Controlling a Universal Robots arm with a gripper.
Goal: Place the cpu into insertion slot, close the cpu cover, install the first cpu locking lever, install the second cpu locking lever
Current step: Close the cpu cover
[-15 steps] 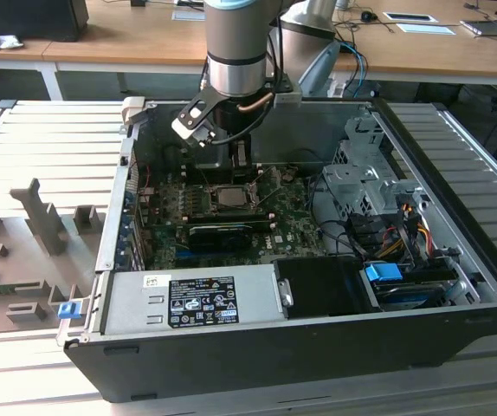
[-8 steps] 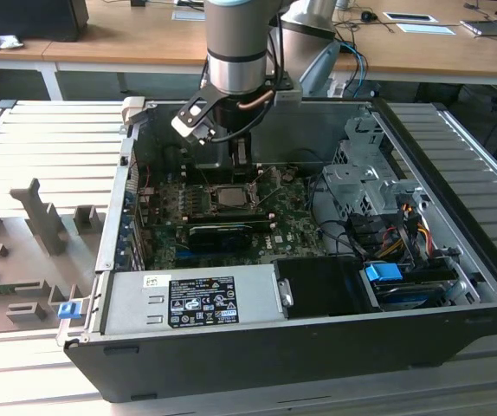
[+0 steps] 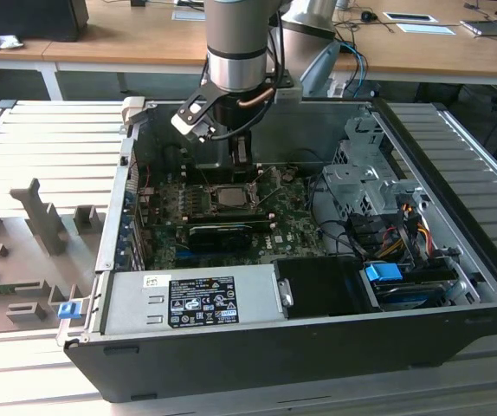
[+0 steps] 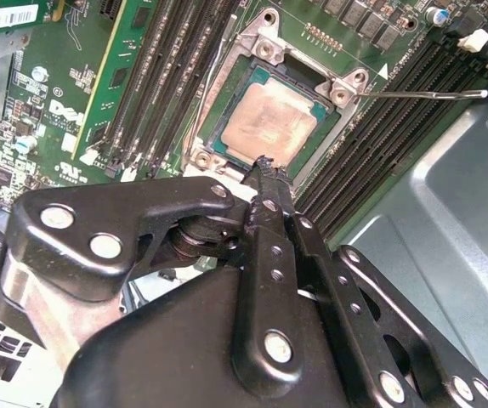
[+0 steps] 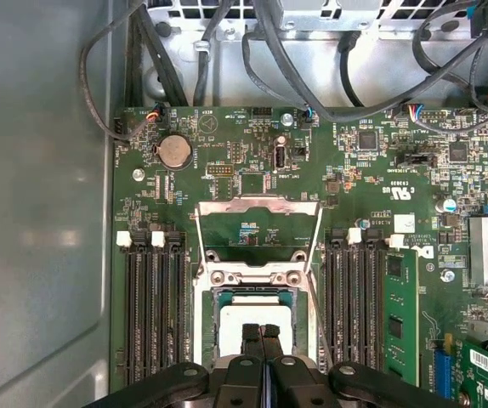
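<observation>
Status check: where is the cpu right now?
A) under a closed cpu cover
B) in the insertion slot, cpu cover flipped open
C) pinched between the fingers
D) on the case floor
B: in the second wrist view the cpu lies bare in the insertion slot, and in the first wrist view the cpu cover is flipped back off it.

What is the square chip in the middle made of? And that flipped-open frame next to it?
The cpu: its top looks like metal, a dull silvery plate with a soft brownish sheen, though a coating cannot be ruled out. The cpu cover: probably thin bare sheet metal, silver-grey, with bent edges that catch bright light.
</observation>
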